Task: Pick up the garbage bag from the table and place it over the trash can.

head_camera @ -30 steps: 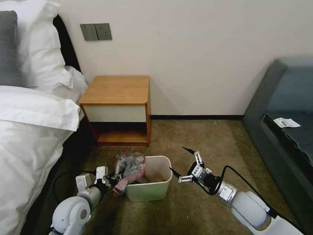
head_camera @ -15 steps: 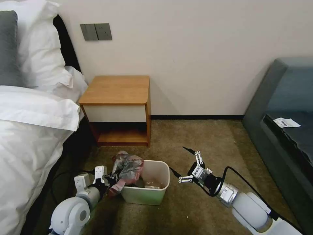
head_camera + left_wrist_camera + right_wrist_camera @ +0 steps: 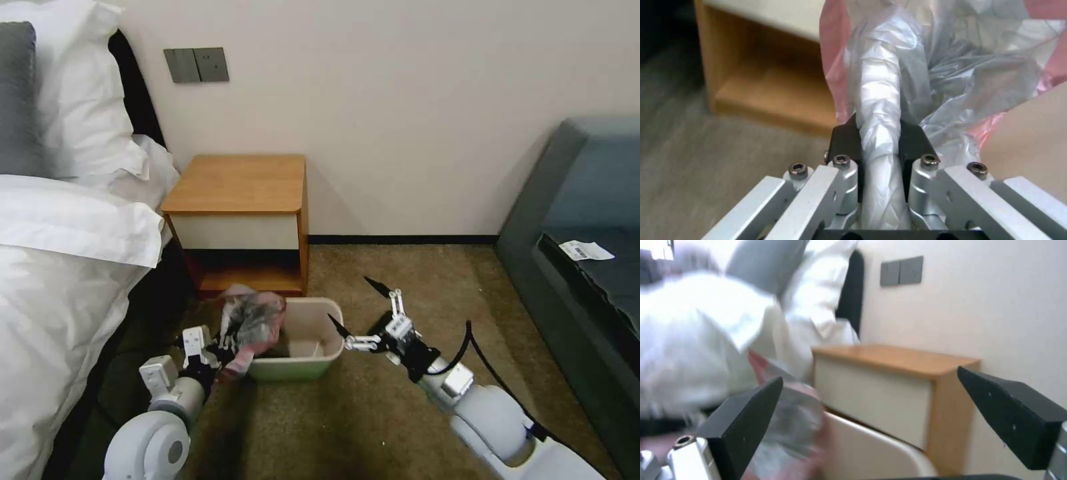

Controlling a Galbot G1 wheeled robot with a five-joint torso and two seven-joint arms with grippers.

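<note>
Two hands flank the trash can [image 3: 313,363]: the left hand [image 3: 223,348] pinches the bunched garbage bag [image 3: 250,323] over its left rim, the right hand [image 3: 353,308] spread. Draping is underway; next the bag's mouth needs opening.

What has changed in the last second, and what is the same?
The trash can rose above the carpet, together with the bag clamped in the left end effector. The open right end effector followed them. The bag is still bunched at the can's left rim.
</note>
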